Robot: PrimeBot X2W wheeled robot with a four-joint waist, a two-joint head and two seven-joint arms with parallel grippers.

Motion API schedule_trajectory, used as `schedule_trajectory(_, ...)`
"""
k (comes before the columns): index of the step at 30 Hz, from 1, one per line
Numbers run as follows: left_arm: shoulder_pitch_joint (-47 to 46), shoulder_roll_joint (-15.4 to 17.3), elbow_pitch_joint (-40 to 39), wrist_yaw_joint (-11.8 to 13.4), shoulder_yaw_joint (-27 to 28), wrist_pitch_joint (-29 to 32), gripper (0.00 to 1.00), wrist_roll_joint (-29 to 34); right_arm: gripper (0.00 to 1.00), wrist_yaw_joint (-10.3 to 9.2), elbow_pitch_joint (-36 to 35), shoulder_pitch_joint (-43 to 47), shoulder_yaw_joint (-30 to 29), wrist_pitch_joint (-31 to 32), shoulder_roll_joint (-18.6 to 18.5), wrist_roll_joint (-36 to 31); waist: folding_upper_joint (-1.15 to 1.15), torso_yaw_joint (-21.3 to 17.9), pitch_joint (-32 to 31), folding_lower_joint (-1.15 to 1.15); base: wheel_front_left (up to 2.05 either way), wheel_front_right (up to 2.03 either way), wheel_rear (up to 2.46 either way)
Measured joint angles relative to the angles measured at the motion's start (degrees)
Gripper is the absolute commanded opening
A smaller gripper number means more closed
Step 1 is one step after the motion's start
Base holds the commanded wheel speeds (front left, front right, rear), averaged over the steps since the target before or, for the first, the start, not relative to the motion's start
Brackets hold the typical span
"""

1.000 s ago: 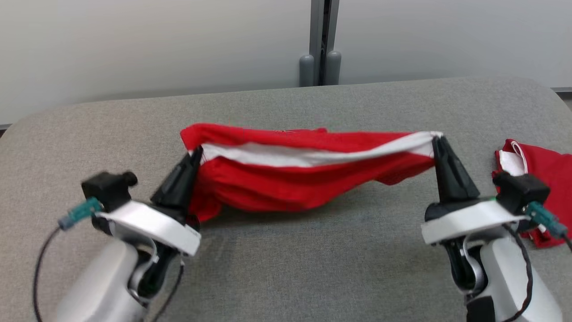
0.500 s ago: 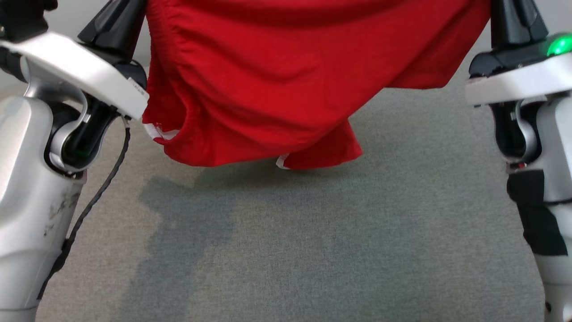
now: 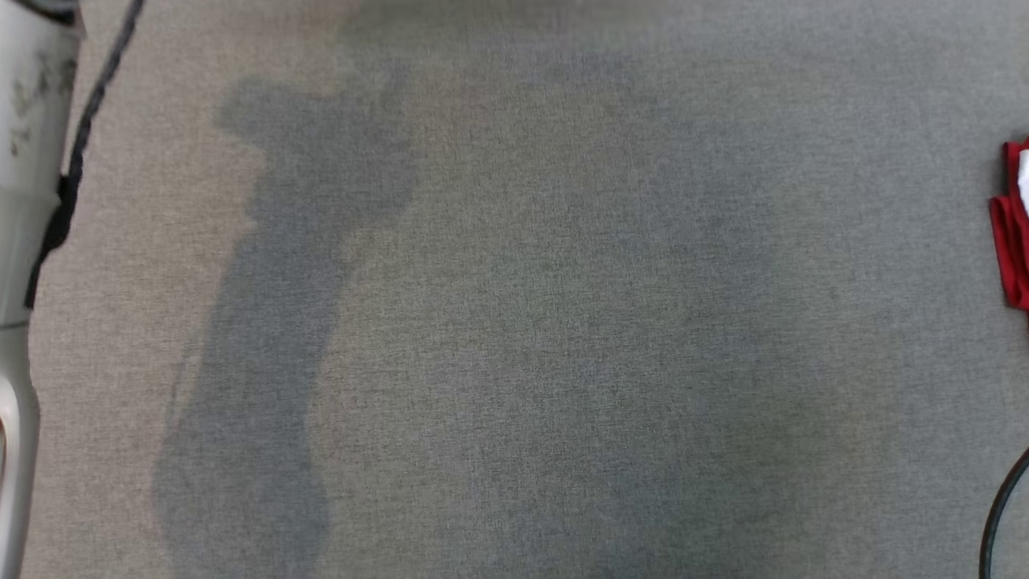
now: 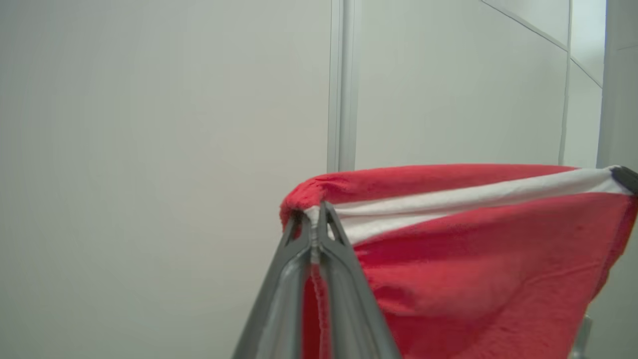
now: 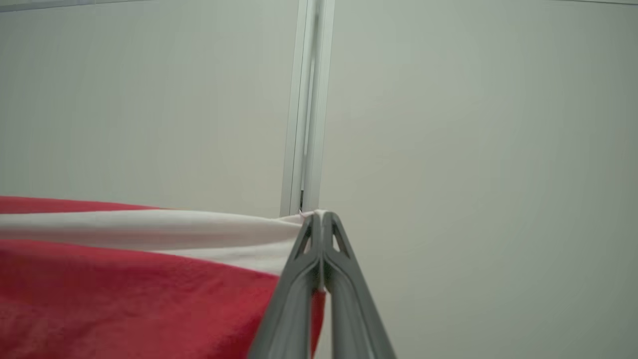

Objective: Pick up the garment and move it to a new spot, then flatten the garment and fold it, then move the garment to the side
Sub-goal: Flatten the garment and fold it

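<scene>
The garment [image 4: 473, 259] is red with a white band along its top edge, and it hangs stretched between my two grippers in front of a pale wall. In the left wrist view my left gripper [image 4: 315, 219] is shut on one end of the band. The tip of the right gripper [image 4: 625, 177] pinches the far end. In the right wrist view my right gripper [image 5: 319, 219] is shut on the band's other end, with the garment [image 5: 124, 279] spreading off to the left. The head view looks down on the grey table [image 3: 514, 322], with shadows across it.
My pale left forearm [image 3: 24, 161] with a black cable runs down the left edge of the head view. Another red and white piece of cloth [image 3: 1014, 225] lies at the table's right edge. A black cable [image 3: 997, 515] curves in at the lower right.
Both grippers have raised the garment off the table and up out of the head view. The head view itself has shifted and now looks down on the table.
</scene>
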Motion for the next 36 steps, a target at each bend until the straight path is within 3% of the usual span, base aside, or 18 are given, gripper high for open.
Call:
schedule_trajectory(4, -1.4, -1.0, 4.6, -0.4, -0.3, -3.3, 0.00, -1.2, 0.00, 0.01, -3.9, 0.9, -3.5, 0.0, 0.8, -2.2, 0.00, 0.0, 0.7, 0.00, 0.00, 0.00, 0.00)
schedule_trajectory(6, 1.1, -1.2, 6.4, -0.4, -2.5, -3.0, 0.00, -2.9, 0.00, 0.01, -4.4, 4.8, -2.0, 0.0, 1.0, -2.1, 0.00, -0.1, 0.3, 0.00, 0.00, 0.00, 0.00)
schedule_trajectory(17, 33.3, -3.8, 9.6, -0.4, -15.4, -3.0, 0.00, -20.6, 0.00, 0.00, -2.9, 40.8, 7.2, 0.0, 0.9, 5.7, 0.00, -0.5, -3.3, 0.00, 0.00, 0.00, 0.00)
schedule_trajectory(24, 44.5, -4.7, 11.4, -0.4, -20.2, -4.9, 0.00, -24.2, 0.00, 0.00, -2.8, 54.4, 7.9, 0.0, 1.3, 8.3, 0.00, -0.8, -8.0, 0.00, 0.00, 0.00, 0.00)
schedule_trajectory(36, 59.7, -3.4, 8.7, -0.4, -17.8, -5.7, 0.00, -26.0, 0.00, 0.00, -2.1, 67.5, 10.2, 0.0, 3.5, 8.7, 0.00, -0.7, -18.6, 0.00, 0.00, 0.00, 0.00)
